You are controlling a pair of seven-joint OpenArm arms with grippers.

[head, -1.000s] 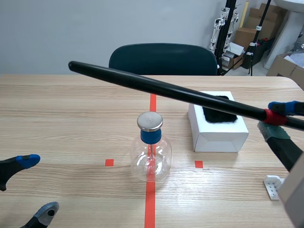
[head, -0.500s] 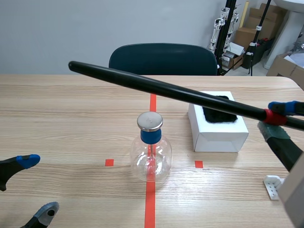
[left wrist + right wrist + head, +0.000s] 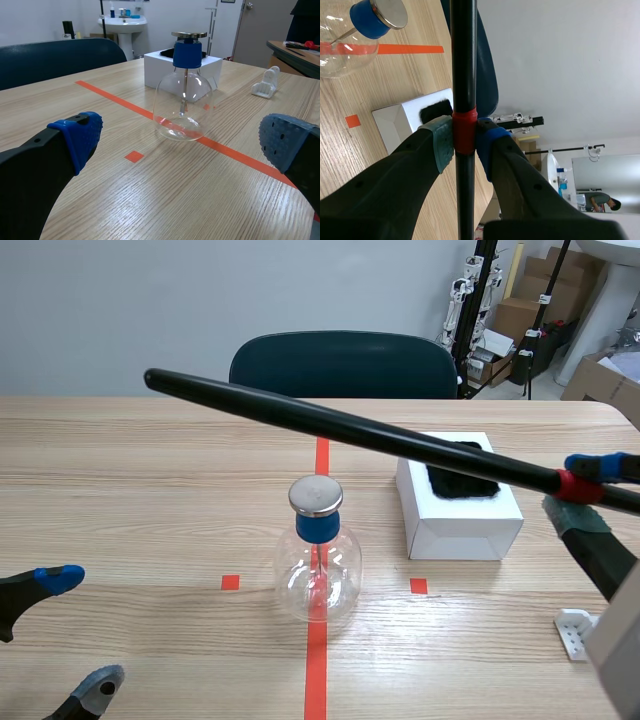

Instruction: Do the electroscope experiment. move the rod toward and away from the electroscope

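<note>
– at the right edge of the frame, what's the right pincer (image 3: 580,488) doing?
– it's clamped on the rod (image 3: 330,425) at its red band. the rod slants to the upper left, crossing above the electroscope (image 3: 318,560) at mid-desk (image 3: 150,490), apart from it.
– the left pincer (image 3: 80,632)?
– lower left, fingers apart, holding nothing.
– progress?
– the rod is gripped and raised. i'd judge the toward-and-away passes are left.

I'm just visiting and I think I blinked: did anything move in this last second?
Nothing visibly changed. The right claw still clamps the black rod, held raised in the air near the electroscope. The left claw stays open, low over the table.
</note>
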